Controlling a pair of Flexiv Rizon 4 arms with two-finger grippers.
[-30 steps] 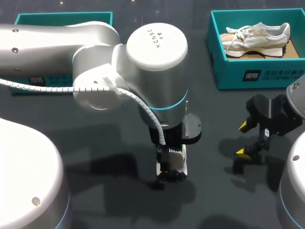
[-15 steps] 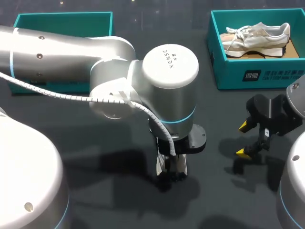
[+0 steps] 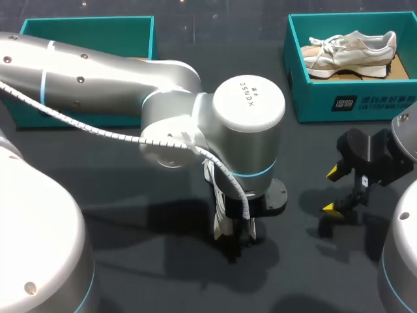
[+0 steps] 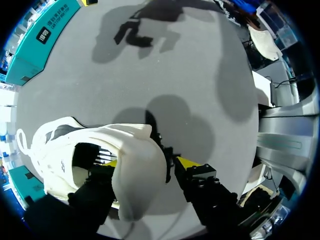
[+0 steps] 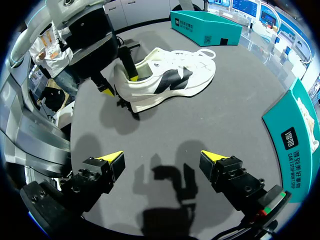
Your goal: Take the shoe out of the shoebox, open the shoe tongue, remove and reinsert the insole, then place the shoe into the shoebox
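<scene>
White leather-look with a dark side flash, the shoe (image 5: 170,82) stands on its sole out in the middle of the dark worktop (image 3: 293,150), well apart from both boxes. The left fingers (image 4: 186,162) are clamped on its heel collar, one yellow tip down inside the opening and the other against the outside of the heel. From the left wrist the laces and tongue lie ahead of the grip and look undisturbed, though the heel blocks much of the opening, so whether the insole sits flat is hard to say.

Over the last second the left arm (image 3: 130,72) has come down towards the worktop and its wrist has turned, the fingers closing on the heel. In the head view the opening that showed a second ago is now almost hidden beneath the wrist. I read this as the shoe being gripped for the tongue step, with extraction from the box already done.

The right fingers (image 5: 111,157) stand wide apart and empty, hovering over bare worktop beside the shoe, in the same place throughout.

Behind them, the right-hand teal shoebox (image 3: 365,98) holds a second pale shoe (image 3: 352,49) lying on its side. The left-hand teal shoebox (image 3: 88,26) is largely covered by the arm, so its contents cannot be made out.
</scene>
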